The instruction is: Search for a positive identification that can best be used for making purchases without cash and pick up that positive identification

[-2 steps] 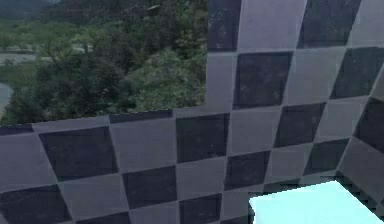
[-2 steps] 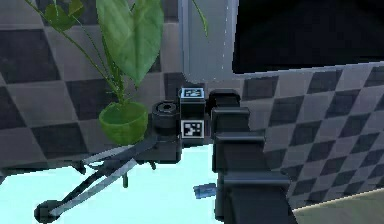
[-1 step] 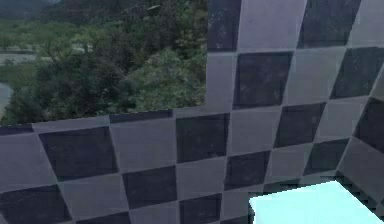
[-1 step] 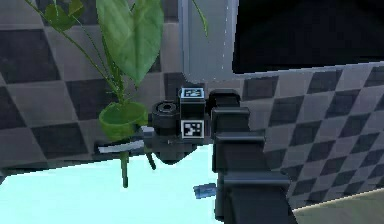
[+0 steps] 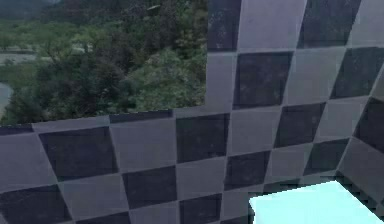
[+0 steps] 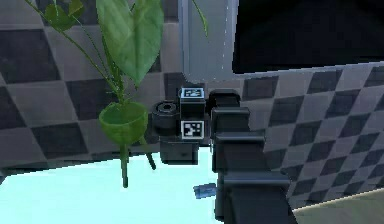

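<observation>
In the arm side view my arm (image 6: 240, 165) rises as a dark bar over a pale cyan tabletop (image 6: 70, 195). The two marked white squares (image 6: 191, 110) stand at its far end, and the gripper (image 6: 157, 122) sits just left of them. A green pot (image 6: 122, 122) lies just left of the gripper, and I cannot tell whether the gripper holds anything. A small flat bluish thing (image 6: 205, 190) lies on the tabletop close to the arm's left edge; it is too small to name.
A tall leafy plant (image 6: 130, 40) rises from the green pot on a thin stem. Checkered tile wall (image 6: 40, 90) backs the table, with a dark window (image 6: 305, 35) on the right. In the forward view, a tiled wall (image 5: 200, 140), a window onto trees (image 5: 100, 55) and a pale cyan table corner (image 5: 315, 205).
</observation>
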Robot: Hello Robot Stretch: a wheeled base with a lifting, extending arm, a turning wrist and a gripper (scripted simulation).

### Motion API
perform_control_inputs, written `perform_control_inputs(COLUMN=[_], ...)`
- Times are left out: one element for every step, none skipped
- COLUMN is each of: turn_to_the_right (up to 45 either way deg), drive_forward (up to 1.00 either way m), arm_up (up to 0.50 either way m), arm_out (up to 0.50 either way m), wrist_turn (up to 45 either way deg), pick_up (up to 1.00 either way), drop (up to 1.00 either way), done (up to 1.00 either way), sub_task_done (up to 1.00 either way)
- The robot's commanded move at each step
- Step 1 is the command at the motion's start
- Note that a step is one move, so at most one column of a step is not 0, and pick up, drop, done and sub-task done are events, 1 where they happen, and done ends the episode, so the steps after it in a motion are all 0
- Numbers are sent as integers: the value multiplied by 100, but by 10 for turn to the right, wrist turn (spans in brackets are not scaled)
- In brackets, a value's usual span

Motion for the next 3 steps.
perform_control_inputs(turn_to_the_right=[0, 0, 0], drive_forward=[0, 0, 0], arm_up=[0, -28, 0], arm_out=[0, 0, 0], wrist_turn=[120, 0, 0], pick_up=[0, 0, 100], drop=[0, 0, 0], done=[0, 0, 0], sub_task_done=[0, 0, 0])
